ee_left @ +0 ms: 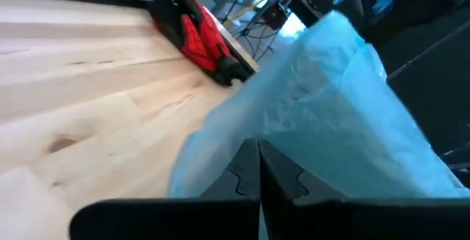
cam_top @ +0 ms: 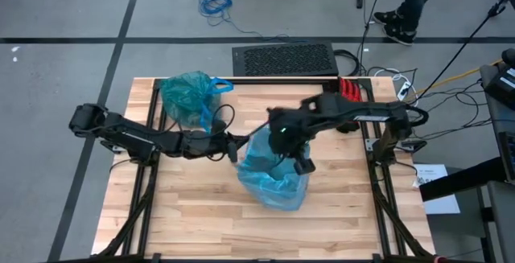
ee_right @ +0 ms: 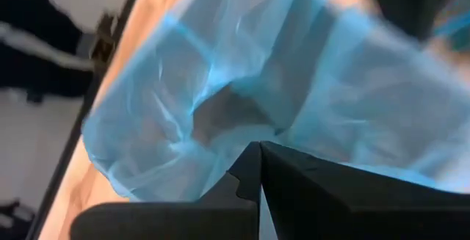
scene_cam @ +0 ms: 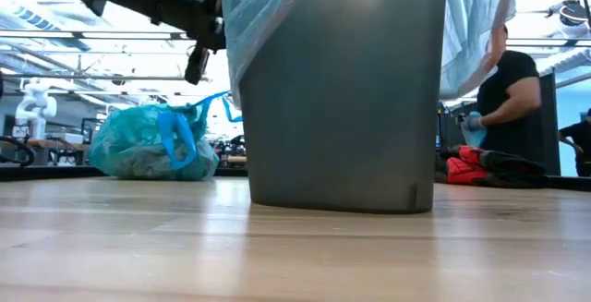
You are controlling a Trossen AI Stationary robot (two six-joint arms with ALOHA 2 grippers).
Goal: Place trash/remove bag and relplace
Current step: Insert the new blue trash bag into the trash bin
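Teal-green bag (cam_top: 187, 96) lies apart, behind the clenched left gripper (cam_top: 234, 148); right gripper (cam_top: 304, 165) clenched too.

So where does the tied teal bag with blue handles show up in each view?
High view: teal bag at the table's far left, behind the left arm.
Low view: bag at left, beside the bin.
Left wrist view: not in it.
Right wrist view: a bit of it at the upper right edge.
Shared landmark: the pale blue liner over the bin, seen in all four views.
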